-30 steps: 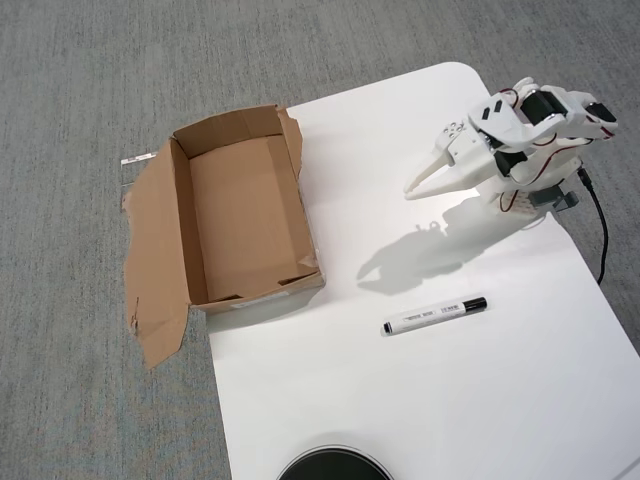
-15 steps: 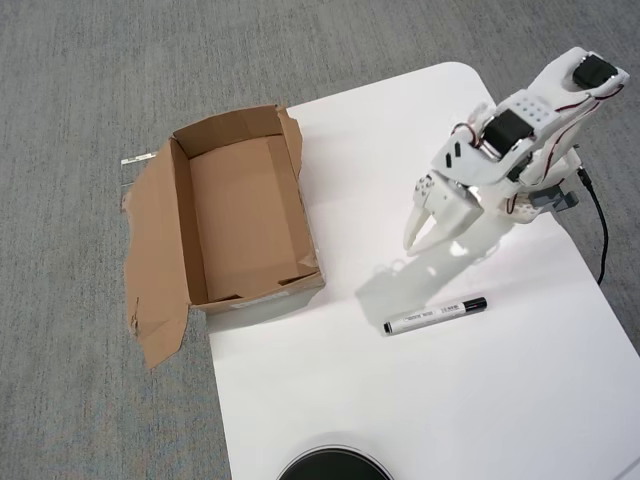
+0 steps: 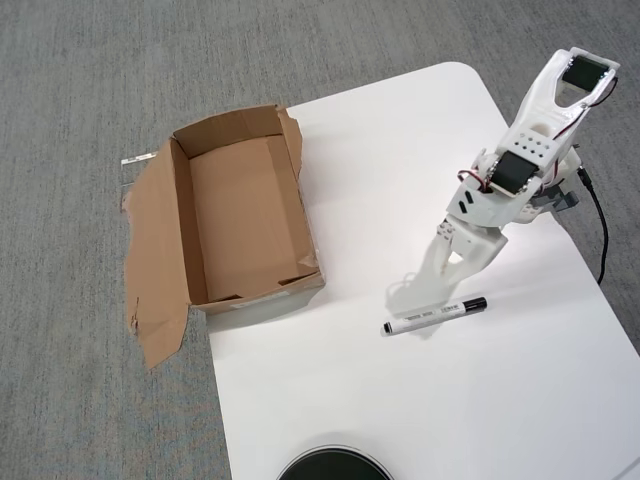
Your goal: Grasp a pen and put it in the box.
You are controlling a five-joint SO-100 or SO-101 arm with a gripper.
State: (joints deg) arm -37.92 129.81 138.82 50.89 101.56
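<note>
Tool (image 3: 425, 297) tips hang over the white tabletop (image 3: 450, 400) in the overhead view, right by the pen (image 3: 435, 315). The tool is white, like the arm (image 3: 520, 170) above it, so its two fingers are hard to pick out. I cannot tell if they are spread apart or pressed together. In this view they show up by the pen's white middle, but I cannot say whether they are touching it or how far above it they are.

The pen lies flat on the tabletop. Its black cap points right and its small black end points left. Dark writing runs along the white part, but it is too small to read.

A black cable (image 3: 598, 225) hangs down the right edge of the tabletop, near the bottom of the arm.

The tabletop is smooth and white with round corners. All around it is gray carpet (image 3: 100, 80).

The box (image 3: 248, 300) is to the left of the pen, well apart from it. It is brown cardboard, open on top, with nothing inside. It sits half on the tabletop's left edge and half over the carpet. A torn flap (image 3: 155, 270) spreads out on its left side.

A dark round thing (image 3: 333, 467) peeks in at the bottom edge of the view.
</note>
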